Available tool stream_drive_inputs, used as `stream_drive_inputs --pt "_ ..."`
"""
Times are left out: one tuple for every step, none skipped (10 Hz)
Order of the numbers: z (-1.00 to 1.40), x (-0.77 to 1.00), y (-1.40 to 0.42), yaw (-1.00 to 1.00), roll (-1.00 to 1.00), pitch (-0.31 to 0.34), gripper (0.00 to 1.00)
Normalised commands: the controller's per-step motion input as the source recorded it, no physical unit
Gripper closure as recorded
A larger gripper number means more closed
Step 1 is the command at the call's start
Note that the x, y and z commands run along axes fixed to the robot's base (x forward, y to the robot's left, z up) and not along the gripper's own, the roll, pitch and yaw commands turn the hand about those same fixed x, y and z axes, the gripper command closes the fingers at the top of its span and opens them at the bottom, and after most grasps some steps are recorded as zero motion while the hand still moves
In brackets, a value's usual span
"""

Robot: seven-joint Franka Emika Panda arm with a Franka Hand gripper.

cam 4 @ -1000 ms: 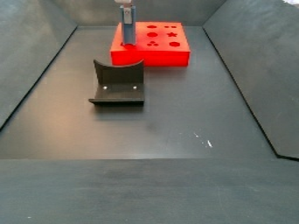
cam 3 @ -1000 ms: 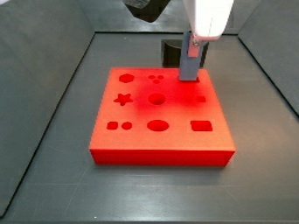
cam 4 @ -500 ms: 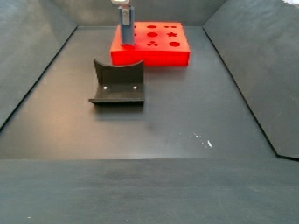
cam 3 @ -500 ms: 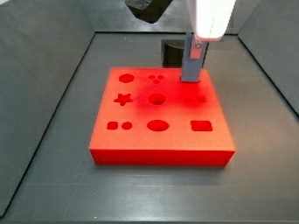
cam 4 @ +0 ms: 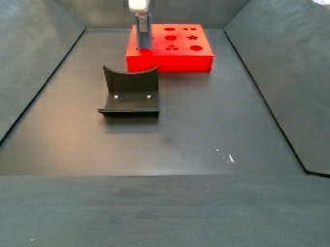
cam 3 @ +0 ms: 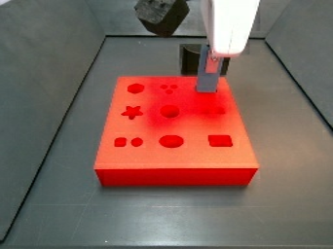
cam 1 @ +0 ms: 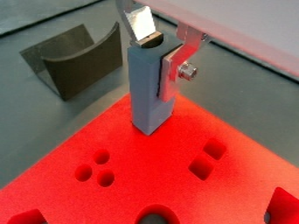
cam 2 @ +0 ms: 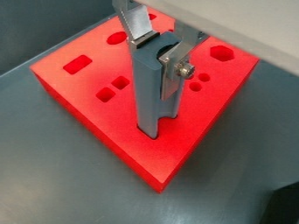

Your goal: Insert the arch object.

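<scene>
The arch object (cam 1: 149, 87) is a tall grey-blue block with a curved notch at its upper end. It stands upright in my gripper (cam 1: 158, 52), whose silver fingers are shut on its upper sides. Its lower end meets the top of the red block (cam 1: 105, 149) near a corner and looks slightly sunk into it. Both wrist views show this; the arch (cam 2: 158, 87) and gripper (cam 2: 158, 52) sit near the block's edge (cam 2: 176, 166). In a side view the gripper (cam 3: 212, 66) holds the arch (cam 3: 208, 82) over the far right of the red block (cam 3: 169, 167).
The red block has several shaped holes: star, circles, squares, hexagon. The dark fixture (cam 4: 129, 94) stands on the grey floor near the block (cam 4: 180, 63) and shows in a wrist view (cam 1: 76, 66). Dark bin walls surround the floor.
The gripper has moved down a little with the arch object, whose lower end now shows less above the red block. The block has shifted slightly.
</scene>
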Motion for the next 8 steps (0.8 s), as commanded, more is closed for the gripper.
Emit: stream_drive_inputs --pt "-0.57 0.07 0.00 0.07 0.07 -0.080 1.00" --pt "-0.69 0.00 0.00 0.04 0.07 -0.141 1.00" --pt "-0.75 0.00 0.00 0.00 0.07 -0.160 1.00" --pt "-0.85 -0.04 0.00 0.00 0.08 -0.191 1.00" --pt "-0.87 -0.07 0.00 0.00 0.09 -0.184 1.00" --pt "-0.80 -0.08 0.00 0.00 0.11 -0.159 1.00" --pt "-0.04 0.00 0.00 -0.01 0.15 0.021 1.00" --pt "0.00 0.00 0.00 0.00 0.00 0.000 1.00"
